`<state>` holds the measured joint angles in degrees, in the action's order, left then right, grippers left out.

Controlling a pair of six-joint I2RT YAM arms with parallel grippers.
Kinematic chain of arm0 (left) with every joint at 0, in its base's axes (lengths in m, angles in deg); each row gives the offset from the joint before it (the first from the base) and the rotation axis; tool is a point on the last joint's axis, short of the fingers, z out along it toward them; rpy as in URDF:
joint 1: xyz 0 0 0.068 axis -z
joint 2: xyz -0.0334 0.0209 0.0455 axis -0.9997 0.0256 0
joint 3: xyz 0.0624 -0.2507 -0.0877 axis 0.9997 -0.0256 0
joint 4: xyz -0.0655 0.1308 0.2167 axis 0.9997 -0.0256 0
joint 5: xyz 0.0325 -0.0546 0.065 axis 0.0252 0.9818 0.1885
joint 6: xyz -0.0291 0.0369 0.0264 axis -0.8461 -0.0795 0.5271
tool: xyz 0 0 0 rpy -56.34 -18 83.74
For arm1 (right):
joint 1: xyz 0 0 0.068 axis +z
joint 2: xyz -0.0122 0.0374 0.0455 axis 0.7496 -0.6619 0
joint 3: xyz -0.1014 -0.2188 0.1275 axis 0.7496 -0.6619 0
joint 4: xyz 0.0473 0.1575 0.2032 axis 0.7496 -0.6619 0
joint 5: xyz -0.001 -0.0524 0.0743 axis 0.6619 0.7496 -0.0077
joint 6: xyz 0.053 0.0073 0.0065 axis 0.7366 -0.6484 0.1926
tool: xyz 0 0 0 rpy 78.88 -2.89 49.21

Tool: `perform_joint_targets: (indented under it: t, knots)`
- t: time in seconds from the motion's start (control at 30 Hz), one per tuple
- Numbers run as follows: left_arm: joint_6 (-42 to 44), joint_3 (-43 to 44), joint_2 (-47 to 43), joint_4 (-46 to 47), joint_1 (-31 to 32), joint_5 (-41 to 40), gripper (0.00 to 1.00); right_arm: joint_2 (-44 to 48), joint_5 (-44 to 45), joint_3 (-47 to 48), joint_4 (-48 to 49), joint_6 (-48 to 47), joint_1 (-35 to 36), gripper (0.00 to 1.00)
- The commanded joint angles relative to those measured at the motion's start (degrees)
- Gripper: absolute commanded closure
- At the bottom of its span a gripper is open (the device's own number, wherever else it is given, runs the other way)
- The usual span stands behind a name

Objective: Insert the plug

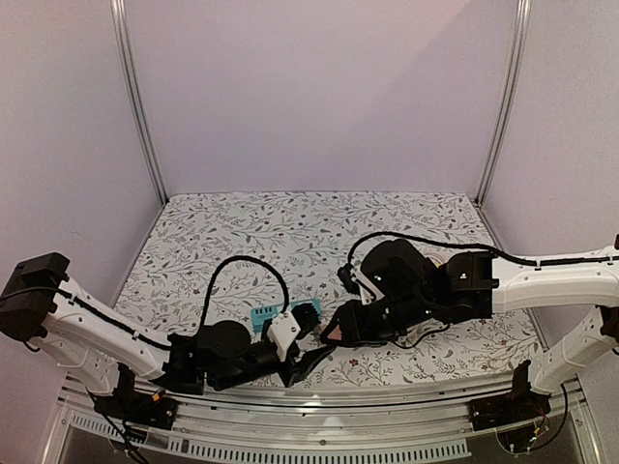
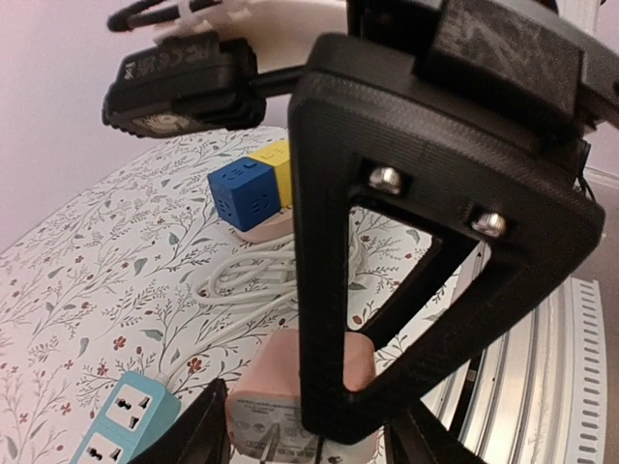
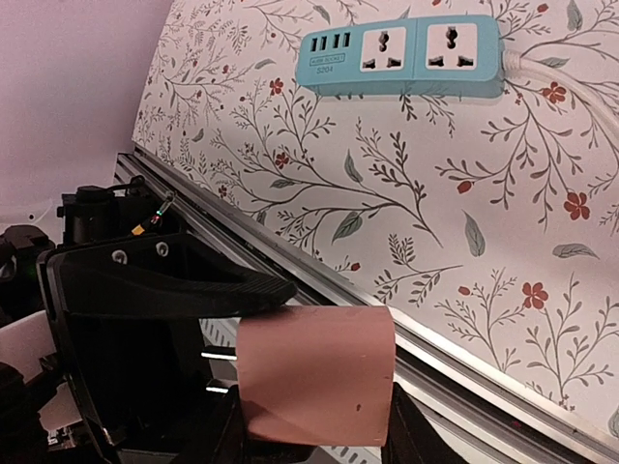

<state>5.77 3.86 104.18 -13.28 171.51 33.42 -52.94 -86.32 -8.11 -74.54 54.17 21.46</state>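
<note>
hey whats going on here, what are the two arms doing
Both arms meet near the front edge of the table over a pink plug. The right gripper is clamped on it. The left gripper has its fingers on either side of the same plug, though it is unclear whether it grips yet. The teal power strip lies nearby with both sockets free, so the plug is not yet inserted.

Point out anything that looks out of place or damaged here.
Nothing looks damaged or spilled. The one untidy thing: a white cable lies in loose loops beside the blue and yellow cube socket.
</note>
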Motion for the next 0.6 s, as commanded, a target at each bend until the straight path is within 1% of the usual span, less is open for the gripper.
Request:
perform_joint_targets:
  t: [0.0, 0.33, 0.4, 0.47, 0.5, 0.57]
  knots:
    - [1.0, 0.9, 0.2, -0.4, 0.9, -0.9, 0.48, -1.9, 0.5, 2.3, -1.9, -1.0, 0.4, 0.77]
    - [1.1, 1.8, 0.9, -2.0, 0.9, 0.3, 0.62, -3.8, 0.9, 4.1, -2.8, -2.3, 0.9, 0.78]
    - [1.1, 1.9, 0.9, -1.9, 0.9, 0.5, 0.69, -3.7, 1.1, 3.9, -2.8, -2.4, 0.9, 0.78]
    - [1.0, 1.9, 1.0, -1.8, 0.9, 0.8, 0.79, -3.7, 1.0, 3.8, -2.5, -2.6, 0.9, 0.76]
    - [0.9, 2.0, 1.0, -1.9, 0.9, 1.0, 0.86, -3.6, 0.5, 3.8, -2.1, -2.8, 0.8, 0.74]
    - [0.9, 2.1, 1.1, -2.2, 0.9, 1.1, 0.98, -3.1, -0.6, 3.5, -0.8, -4.0, 0.9, 0.66]
